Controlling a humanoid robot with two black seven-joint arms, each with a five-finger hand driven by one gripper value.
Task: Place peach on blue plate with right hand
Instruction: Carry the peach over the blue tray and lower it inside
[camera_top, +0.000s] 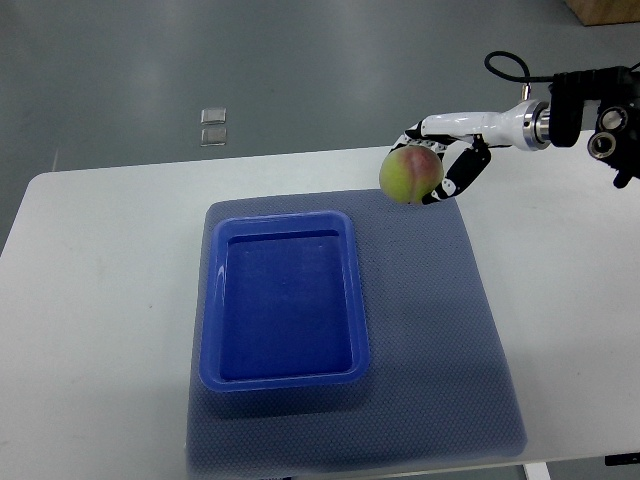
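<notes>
- Peach (410, 173) sits in my right hand (440, 168), my fingers curled round it from behind and beneath, so the pick-up part looks done.
- I hold it above the far right part of the worktop (90, 300), about over the far right corner of the grey mat (440, 330); it seems clear of the surface, though I cannot be sure of the height from this steep view.
- Blue plate (285, 298), really a shallow rectangular tray, lies on the mat toward the worktop's left and nearer edge, with nothing in it.
- Peach and plate are apart; the fruit is just beyond the plate's far right corner.
- Left to do, as I judge it: carry the peach over the plate, lower it, let go.
- My left hand does not show.
</notes>
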